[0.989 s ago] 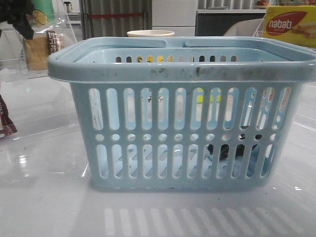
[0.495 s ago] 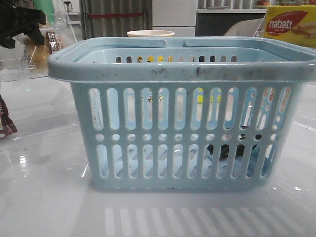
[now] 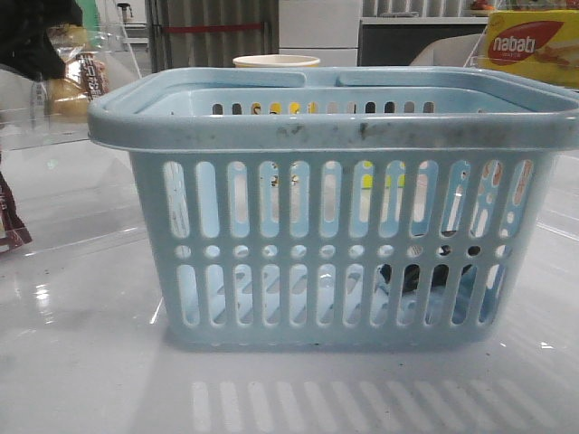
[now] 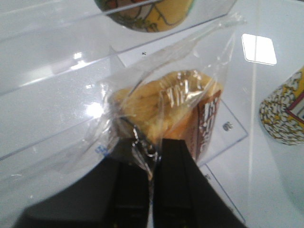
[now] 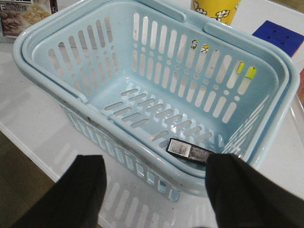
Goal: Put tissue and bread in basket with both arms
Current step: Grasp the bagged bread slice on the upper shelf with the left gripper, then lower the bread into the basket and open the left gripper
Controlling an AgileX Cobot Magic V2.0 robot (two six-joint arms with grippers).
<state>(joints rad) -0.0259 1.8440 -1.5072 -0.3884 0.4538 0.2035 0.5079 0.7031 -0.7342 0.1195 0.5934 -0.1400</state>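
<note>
The light-blue basket (image 3: 335, 127) fills the front view and shows from above in the right wrist view (image 5: 42, 38). The tissue (image 5: 189, 150), a small black pack with a barcode, lies on the basket floor in a corner; through the slots it is a dark shape (image 3: 425, 276). My right gripper (image 5: 152, 190) is open and empty, above the basket's rim. My left gripper (image 4: 154, 156) is shut on the clear bag of the bread (image 4: 161, 107); golden slices and a brown label show. In the front view the bread (image 3: 77, 77) hangs at the far left, beyond the basket, under the dark arm.
A yellow-red nabati box (image 3: 534, 45) stands at the back right. A popcorn cup (image 5: 216, 8) stands behind the basket, its rim in the front view (image 3: 276, 61). A blue block (image 5: 280, 35) lies beside the basket. A clear acrylic stand (image 4: 57, 85) lies under the bread. A dark packet (image 3: 9, 226) is at the left edge.
At the far left the left arm has closed on the bread bag and the bag has shifted and risen slightly. The basket and tissue have not moved.
</note>
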